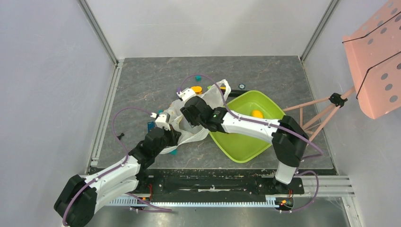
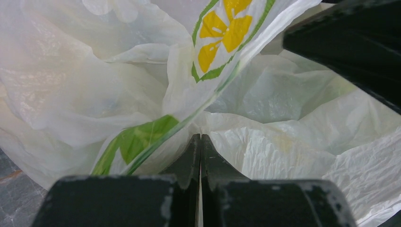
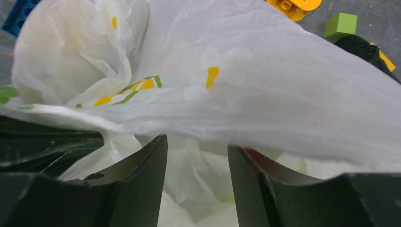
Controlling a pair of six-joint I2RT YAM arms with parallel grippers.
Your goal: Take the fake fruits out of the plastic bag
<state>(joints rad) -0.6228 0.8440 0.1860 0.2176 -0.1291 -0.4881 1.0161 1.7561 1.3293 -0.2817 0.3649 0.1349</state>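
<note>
The white plastic bag (image 1: 201, 101) with lemon print lies crumpled at the table's middle. My left gripper (image 1: 166, 124) is shut on a fold of its film at the bag's near-left edge; in the left wrist view the jaws (image 2: 200, 138) are pressed together with thin film between them and the bag (image 2: 118, 94) fills the view. My right gripper (image 1: 190, 112) is open and reaches into the bag's mouth. In the right wrist view its fingers (image 3: 197, 144) stand apart under a sheet of the bag (image 3: 283, 94), with a red patch (image 3: 255, 156) beside the right finger. A yellow fruit (image 1: 257, 114) lies in the tray.
The lime-green tray (image 1: 246, 146) sits right of the bag. Orange (image 1: 196, 89) and teal (image 1: 198, 77) blocks lie behind the bag, a blue block (image 1: 151, 126) at its left, a teal one (image 1: 174, 152) near it. A pink perforated stand (image 1: 373, 61) is at the far right.
</note>
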